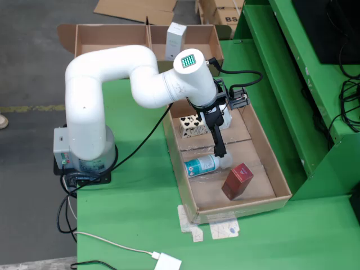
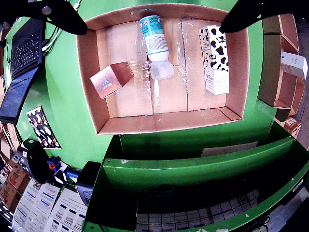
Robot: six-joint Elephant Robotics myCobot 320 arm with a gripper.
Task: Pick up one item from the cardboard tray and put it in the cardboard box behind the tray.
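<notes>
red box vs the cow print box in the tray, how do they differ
The red box is plain reddish and squat; the cow print box is white with black patches and longer. The red box lies skewed to the tray walls; the cow print box lies roughly parallel to them. They sit on opposite sides of the bottle. Both rest inside the cardboard tray, ungrasped.
</notes>
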